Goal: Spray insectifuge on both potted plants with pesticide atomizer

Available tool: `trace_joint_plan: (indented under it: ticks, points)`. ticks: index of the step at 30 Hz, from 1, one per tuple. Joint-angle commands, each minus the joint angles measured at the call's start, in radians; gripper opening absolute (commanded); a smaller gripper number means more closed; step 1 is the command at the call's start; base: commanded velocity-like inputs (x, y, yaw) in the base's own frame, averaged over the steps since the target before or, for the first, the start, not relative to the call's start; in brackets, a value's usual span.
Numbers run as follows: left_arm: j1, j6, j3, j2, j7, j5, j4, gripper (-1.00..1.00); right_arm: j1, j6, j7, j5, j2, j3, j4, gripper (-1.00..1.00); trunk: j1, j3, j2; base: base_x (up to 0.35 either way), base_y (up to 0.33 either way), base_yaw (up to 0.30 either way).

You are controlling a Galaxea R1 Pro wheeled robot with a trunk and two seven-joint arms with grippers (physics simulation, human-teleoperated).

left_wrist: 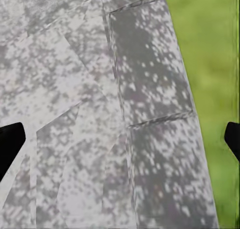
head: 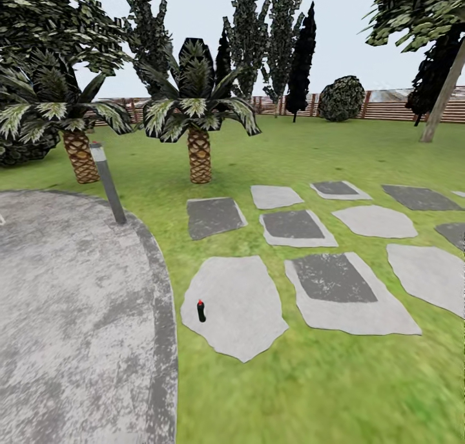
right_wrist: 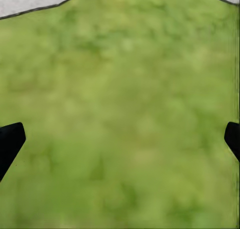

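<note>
We see the pesticide atomizer [head: 201, 311] standing upright on a pale stepping stone [head: 236, 305] in the lawn [head: 310, 392], just beside the grey paved circle [head: 77, 315]; its label is too small to read. A grey bollard lamp [head: 108, 181] stands at the circle's edge, with two palms [head: 197, 117] behind it. Our left claw [left_wrist: 120, 139] hangs apart over paving, and our right claw [right_wrist: 120, 139] apart over grass, each holding nothing.

Pesticide atomizer [head: 201, 311]: small slim dark bottle with a red-tipped top, standing upright near the left edge of a pale grey stepping stone [head: 239, 308]. The stone lies in the lawn [head: 310, 392] of the garden, just beside the paved circle [head: 77, 315].
</note>
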Motion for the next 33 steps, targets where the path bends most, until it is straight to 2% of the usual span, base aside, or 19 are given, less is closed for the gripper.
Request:
trace_joint_plan:
  ticks: [1,6,17,33]
  points:
    - [0.0,-0.003,0.002,0.0,0.0,0.0,0.001,1.0,-0.001,-0.004,0.001,0.001,0.0,0.0,0.001,1.0,0.0,-0.001,0.0,0.124,-0.264,0.0]
    - [0.0,-0.003,0.002,0.0,0.0,0.0,0.001,1.0,-0.001,-0.004,0.001,0.001,0.0,0.0,0.001,1.0,0.0,-0.001,0.0,0.125,-0.264,0.068]
    - [0.0,-0.003,0.003,0.0,0.0,0.0,0.001,1.0,-0.001,-0.004,0.001,0.001,0.0,0.0,0.0,1.0,0.0,0.003,0.0,0.146,-0.262,0.227]
    - [0.0,-0.003,0.007,0.001,0.0,0.023,0.0,1.0,-0.001,-0.004,0.001,0.001,0.0,0.0,0.001,1.0,0.0,0.003,0.0,0.267,-0.22,0.013]
